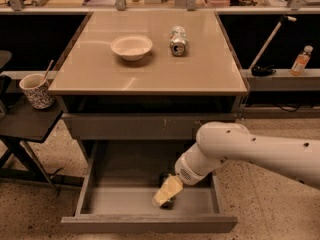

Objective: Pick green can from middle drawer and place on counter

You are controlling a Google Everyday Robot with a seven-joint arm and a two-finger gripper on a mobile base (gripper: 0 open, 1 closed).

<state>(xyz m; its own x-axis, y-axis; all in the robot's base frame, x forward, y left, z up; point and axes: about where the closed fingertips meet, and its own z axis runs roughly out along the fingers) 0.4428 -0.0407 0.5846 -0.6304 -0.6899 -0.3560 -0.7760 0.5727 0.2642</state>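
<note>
The middle drawer (150, 223) is pulled open below the counter (150, 74), and its grey floor shows. My gripper (167, 191) hangs on the white arm and reaches down into the drawer, near the front middle of the floor. A small dark shape (164, 178) sits right behind and under the gripper, mostly hidden by it. I cannot tell whether it is the green can. No green can shows plainly anywhere in the drawer.
On the counter stand a white bowl (132, 47) and a pale can (177, 40) lying on its side. A closed scratched drawer front (150, 127) sits above the open drawer. A dark side table (25, 121) with a patterned cup (36, 91) is at the left. A bottle (301, 60) stands on the right shelf.
</note>
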